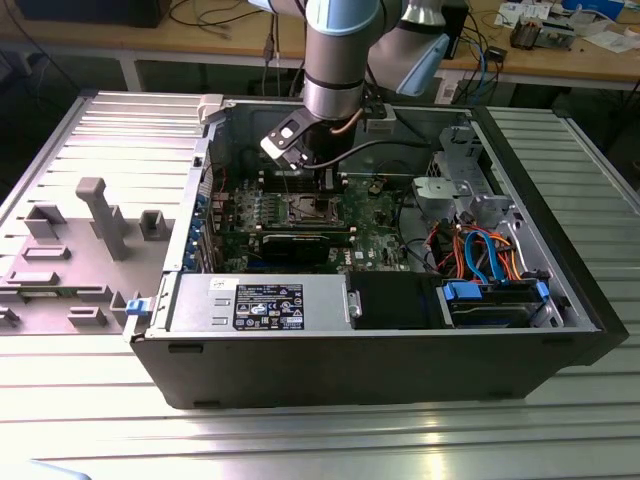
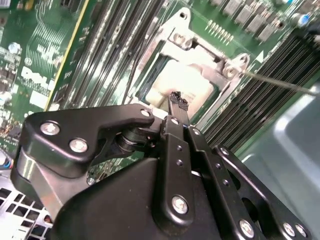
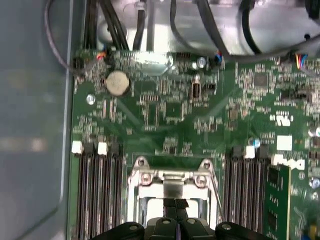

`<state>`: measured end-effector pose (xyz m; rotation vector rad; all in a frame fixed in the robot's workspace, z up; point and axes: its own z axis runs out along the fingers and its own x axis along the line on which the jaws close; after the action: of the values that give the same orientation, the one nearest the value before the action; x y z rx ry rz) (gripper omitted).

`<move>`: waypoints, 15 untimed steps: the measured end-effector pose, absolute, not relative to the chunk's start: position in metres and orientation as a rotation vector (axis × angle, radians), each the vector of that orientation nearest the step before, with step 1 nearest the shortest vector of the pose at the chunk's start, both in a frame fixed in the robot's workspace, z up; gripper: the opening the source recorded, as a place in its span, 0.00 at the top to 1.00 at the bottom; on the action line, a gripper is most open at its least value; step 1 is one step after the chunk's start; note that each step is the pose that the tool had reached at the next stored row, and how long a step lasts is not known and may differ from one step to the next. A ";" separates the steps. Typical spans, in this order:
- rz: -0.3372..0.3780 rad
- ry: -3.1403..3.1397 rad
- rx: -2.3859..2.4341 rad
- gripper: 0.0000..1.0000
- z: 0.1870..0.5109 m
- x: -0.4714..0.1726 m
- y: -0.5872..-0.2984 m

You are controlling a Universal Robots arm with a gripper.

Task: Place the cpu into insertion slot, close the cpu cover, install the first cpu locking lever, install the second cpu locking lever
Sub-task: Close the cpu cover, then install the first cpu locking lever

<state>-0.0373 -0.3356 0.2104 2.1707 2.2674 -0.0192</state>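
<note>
In the exterior view, the arm (image 1: 335,50) is cut off by the picture's edge at 12 o'clock. The board (image 1: 375,215) at the insertion slot's (image 1: 313,208) 12 o'clock is hidden behind the arm's wrist, and the slot's contents are too small to be told. In the second wrist view, part of the cpu (image 2: 187,82) is hidden behind the gripper (image 2: 176,98), and its top is washed out by glare. In the first wrist view, the insertion slot is cut by the edge, and whether the fingertips (image 3: 171,204) touch the cpu cannot be told.

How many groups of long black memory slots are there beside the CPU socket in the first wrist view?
2. One group runs along one side of the CPU socket, the other group along the opposite side. Parts are cut off, so more may be hidden.
</note>
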 end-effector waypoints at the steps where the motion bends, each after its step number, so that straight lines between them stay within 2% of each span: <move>1: -0.019 2.267 2.171 0.89 0.210 -0.037 -0.336; 15: -0.019 2.267 2.171 0.89 0.210 -0.036 -0.335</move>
<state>-0.0358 -0.3355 0.2104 2.1709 2.2672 -0.0191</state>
